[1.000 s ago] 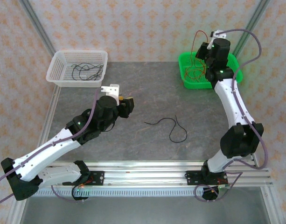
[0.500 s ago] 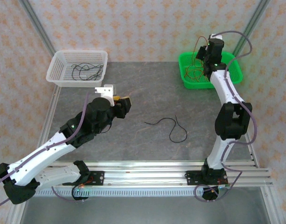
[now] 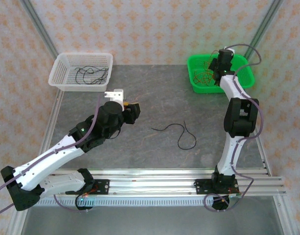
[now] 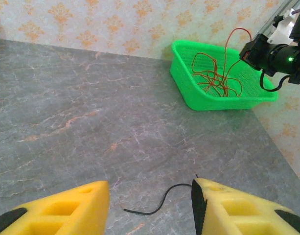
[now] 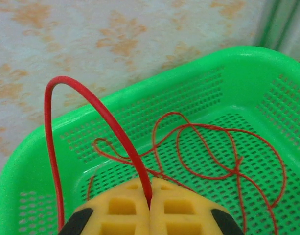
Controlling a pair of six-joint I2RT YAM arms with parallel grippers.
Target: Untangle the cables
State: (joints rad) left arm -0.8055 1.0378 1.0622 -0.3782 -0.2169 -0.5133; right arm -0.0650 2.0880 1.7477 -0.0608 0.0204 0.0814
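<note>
Thin red cables [image 3: 204, 76] lie looped in the green basket [image 3: 243, 81] at the back right. My right gripper [image 3: 218, 66] hovers over that basket, shut on one red cable [image 5: 91, 98] that arches up from between its yellow fingertips [image 5: 150, 188]. A single black cable [image 3: 176, 133] lies loose on the middle of the table, and more black cables [image 3: 91, 74] rest in the white basket [image 3: 59, 68]. My left gripper [image 3: 134, 108] hangs open left of the loose black cable [image 4: 159, 203], nothing between its fingers [image 4: 150, 198].
The grey table ends at metal frame posts and patterned walls. The white basket stands at the back left, the green basket [image 4: 189, 93] at the back right. The right arm [image 3: 238, 117] rises tall along the right side.
The right arm has reached down, bringing its gripper and the held red cable lower over the green basket. The left arm swayed slightly and is back where it was.
</note>
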